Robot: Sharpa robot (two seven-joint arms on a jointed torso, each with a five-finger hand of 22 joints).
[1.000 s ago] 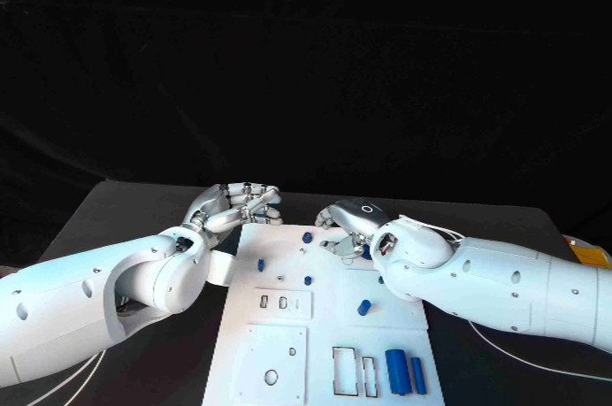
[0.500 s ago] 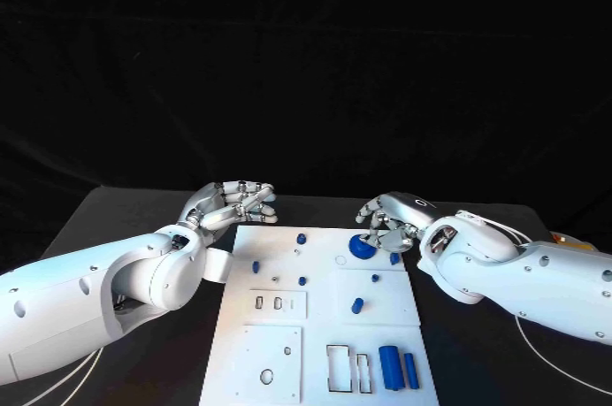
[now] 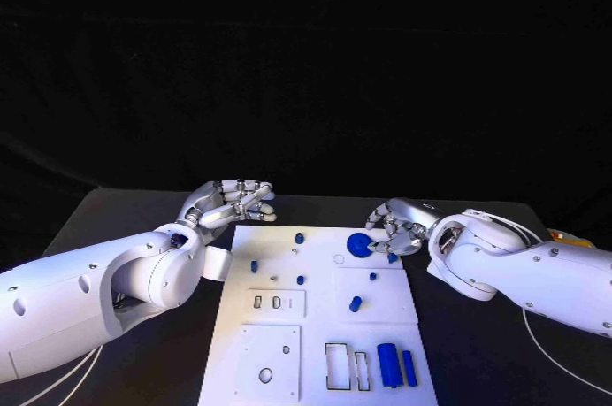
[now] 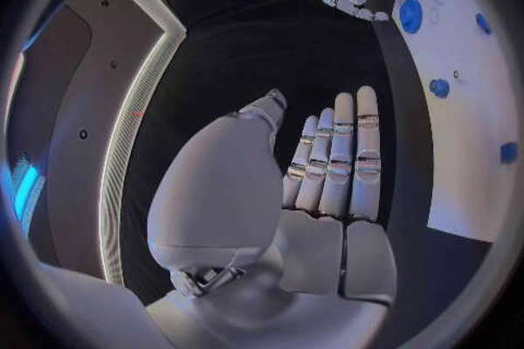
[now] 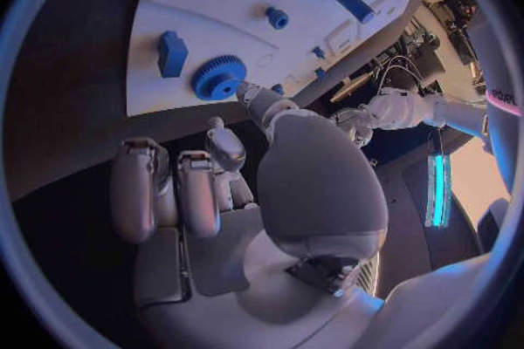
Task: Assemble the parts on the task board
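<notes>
The white task board (image 3: 383,322) lies in the middle of the black table. A blue gear (image 3: 361,243) lies flat on its far right part. My right hand (image 3: 398,226) hovers just right of the gear, fingers loosely curved, holding nothing; in the right wrist view its thumb points at the gear (image 5: 218,77). Beside the board's far left corner is my left hand (image 3: 236,203), which the left wrist view shows empty with its fingers (image 4: 339,157) straight and together. Small blue parts (image 3: 299,238) dot the board. Two blue cylinders (image 3: 387,365) lie at its near right.
A small blue block (image 5: 171,52) lies close to the gear, and a blue peg (image 5: 278,17) stands further in. Empty slots (image 3: 338,367) sit beside the cylinders. A yellow object (image 3: 574,244) lies at the table's right edge.
My right hand has moved right off the board's far middle. The blue gear, under that hand half a second ago, now lies uncovered on the board. The left hand has stayed put.
</notes>
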